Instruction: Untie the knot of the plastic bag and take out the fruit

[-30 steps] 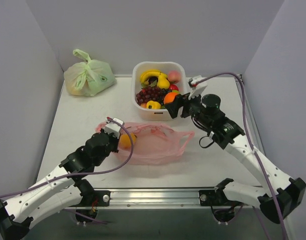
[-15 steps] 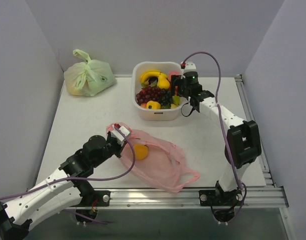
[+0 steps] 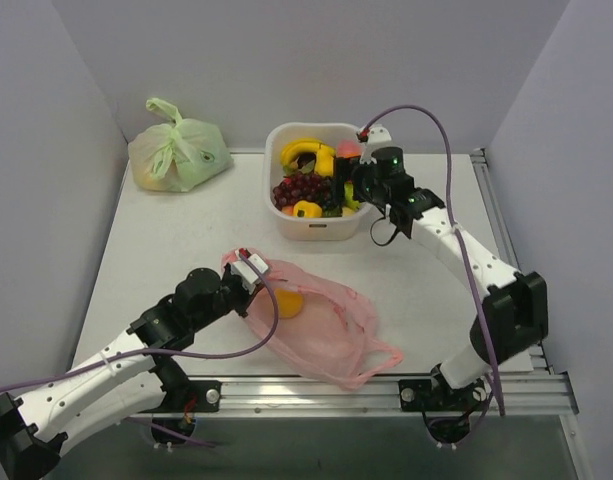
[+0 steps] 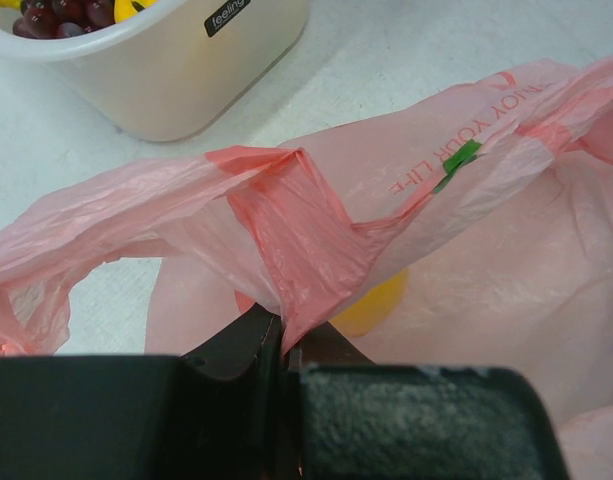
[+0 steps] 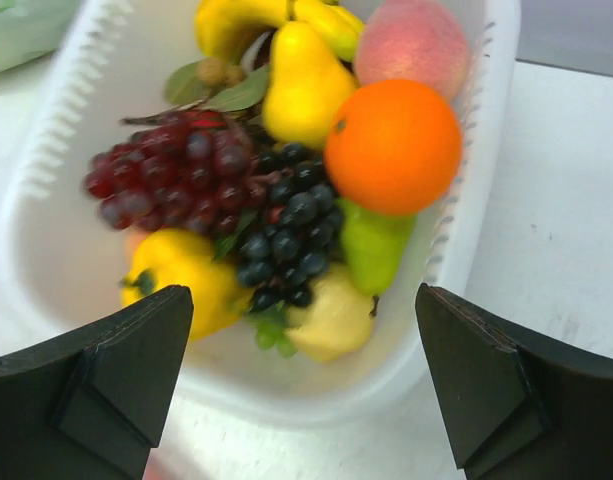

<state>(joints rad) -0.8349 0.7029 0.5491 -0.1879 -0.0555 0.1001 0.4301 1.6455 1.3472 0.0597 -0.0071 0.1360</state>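
White tabletop point(image 3: 156, 240) ringed by pale grey walls fills the top view, with both arm bases at its bottom edge.

The left gripper point(image 3: 252, 272), left of centre in that view, has its 2 fingers pressed together on a fold of the pink plastic bag point(image 3: 326, 320). The left wrist camera shows this gripper point(image 4: 283, 345) at the bottom of the frame, the thin plastic point(image 4: 306, 230) bunching up out of the pinch. Behind that film, a yellow-orange fruit point(image 4: 381, 300) lies inside the bag; from above the same fruit point(image 3: 286, 303) sits just right of the gripper. The bag spreads toward the lower right, 1 handle loop point(image 3: 381, 355) lying slack near the table's front edge.

The right gripper point(image 3: 349, 188) hangs over the right side of the white basket point(image 3: 311, 228) at upper centre. Its fingers stand wide apart and hold nothing point(image 5: 304, 330). Below them the basket point(image 5: 491, 150) contains an orange point(image 5: 393, 147), a peach point(image 5: 413, 40), a dark grape bunch point(image 5: 281, 235), red grapes point(image 5: 171, 170) and a yellow pear point(image 5: 304, 85).

A tied green bag point(image 3: 178, 153) rests in the upper left corner, well apart from both grippers.
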